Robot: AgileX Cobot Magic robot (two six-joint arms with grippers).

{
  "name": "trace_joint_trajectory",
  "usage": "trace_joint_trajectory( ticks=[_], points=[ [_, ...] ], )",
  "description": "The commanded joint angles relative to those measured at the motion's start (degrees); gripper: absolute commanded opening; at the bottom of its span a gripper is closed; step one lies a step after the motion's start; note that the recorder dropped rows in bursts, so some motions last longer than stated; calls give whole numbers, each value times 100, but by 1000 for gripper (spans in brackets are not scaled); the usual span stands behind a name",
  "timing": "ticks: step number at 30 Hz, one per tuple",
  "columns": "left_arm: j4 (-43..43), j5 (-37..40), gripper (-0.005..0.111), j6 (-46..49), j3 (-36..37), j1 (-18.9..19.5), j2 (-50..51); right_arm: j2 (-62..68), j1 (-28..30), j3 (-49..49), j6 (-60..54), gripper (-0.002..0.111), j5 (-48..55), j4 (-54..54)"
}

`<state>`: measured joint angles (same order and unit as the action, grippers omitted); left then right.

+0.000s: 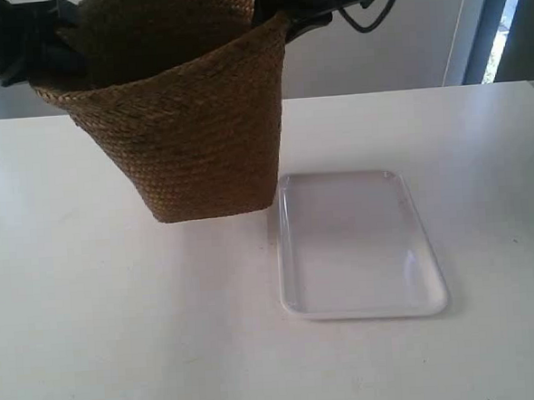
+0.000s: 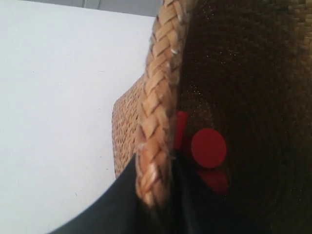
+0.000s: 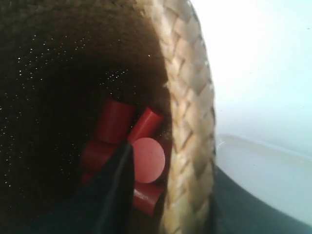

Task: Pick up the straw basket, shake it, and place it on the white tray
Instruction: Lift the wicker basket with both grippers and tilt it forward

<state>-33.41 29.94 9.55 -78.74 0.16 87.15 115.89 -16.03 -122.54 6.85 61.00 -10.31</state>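
The straw basket (image 1: 199, 122) hangs tilted in the exterior view, its base close to the table just left of the white tray (image 1: 361, 249). My left gripper (image 2: 156, 195) is shut on the basket's braided rim (image 2: 158, 97), one dark finger outside and one inside. On the opposite rim (image 3: 190, 122) my right gripper (image 3: 170, 195) is shut in the same way. The tray's edge (image 3: 263, 165) shows past that rim, so the right arm (image 1: 318, 2) is the one at the exterior view's right. Several red cylinders (image 3: 148, 160) lie in the dark bottom, and some of these red cylinders (image 2: 208, 147) also show from the left wrist.
The white table (image 1: 92, 310) spreads around the basket and the tray. A dark cable (image 1: 373, 12) loops from the arm at the exterior view's right. A wall and a window frame (image 1: 483, 24) stand behind the table's far edge.
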Motion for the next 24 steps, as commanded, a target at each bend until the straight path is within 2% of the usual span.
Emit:
trace_joint_trajectory(
  ticks=[1,7,13,24],
  points=[
    [74,7,0,277,53,24,-185,-290,43,511,150,0,-553,312],
    [110,-66,0,425,102,-268,-185,-625,-69,1162,106,0,-970,507],
    [262,-141,0,315,201,-720,-327,-1469,-169,2560,151,0,-1882,601],
    [207,-887,0,322,1863,-778,-1592,-2910,-389,4985,-61,0,-2854,541]
  ],
)
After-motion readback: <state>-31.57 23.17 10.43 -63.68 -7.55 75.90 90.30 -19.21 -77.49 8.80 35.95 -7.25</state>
